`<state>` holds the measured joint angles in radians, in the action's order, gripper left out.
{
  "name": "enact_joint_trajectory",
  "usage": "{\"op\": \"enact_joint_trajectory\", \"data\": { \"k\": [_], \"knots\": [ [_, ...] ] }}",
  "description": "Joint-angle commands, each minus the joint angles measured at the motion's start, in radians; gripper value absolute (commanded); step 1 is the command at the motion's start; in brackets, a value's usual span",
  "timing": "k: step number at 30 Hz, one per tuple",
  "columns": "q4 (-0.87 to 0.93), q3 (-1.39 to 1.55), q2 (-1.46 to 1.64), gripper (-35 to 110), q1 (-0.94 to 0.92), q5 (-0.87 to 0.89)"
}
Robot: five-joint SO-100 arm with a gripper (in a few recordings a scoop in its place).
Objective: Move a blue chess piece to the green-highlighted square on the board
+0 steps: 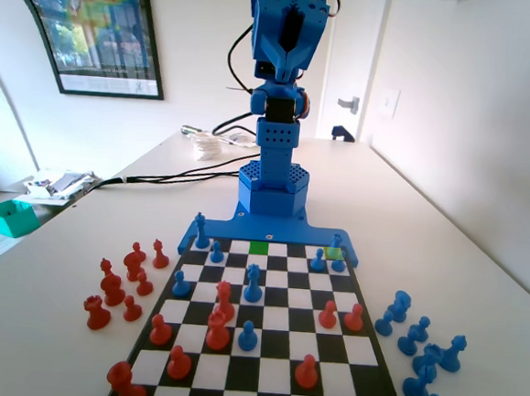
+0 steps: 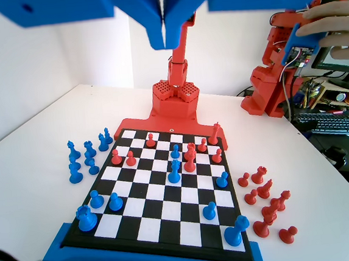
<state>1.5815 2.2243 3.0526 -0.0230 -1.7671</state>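
White tabletop and pale walls surround the board; the gripper hangs high, jaws pressed together, empty. The blue chess piece stands on the yellow-green square, right of the green-highlighted square.

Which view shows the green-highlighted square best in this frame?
The fixed view: the green-highlighted square stands out bright green in the board's far row, just before the blue base. In the wrist view that near row looks plain black and white, with no green tint, under the shut gripper.
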Motion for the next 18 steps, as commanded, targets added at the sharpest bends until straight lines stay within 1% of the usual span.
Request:
{"op": "enact_joint_trajectory", "data": {
  "k": [1, 18],
  "knots": [
    [-0.008, -0.044, 0.003, 1, 0.003, 0.002],
    [-0.011, -0.044, 0.003, 1, -0.011, 0.002]
  ]
}}
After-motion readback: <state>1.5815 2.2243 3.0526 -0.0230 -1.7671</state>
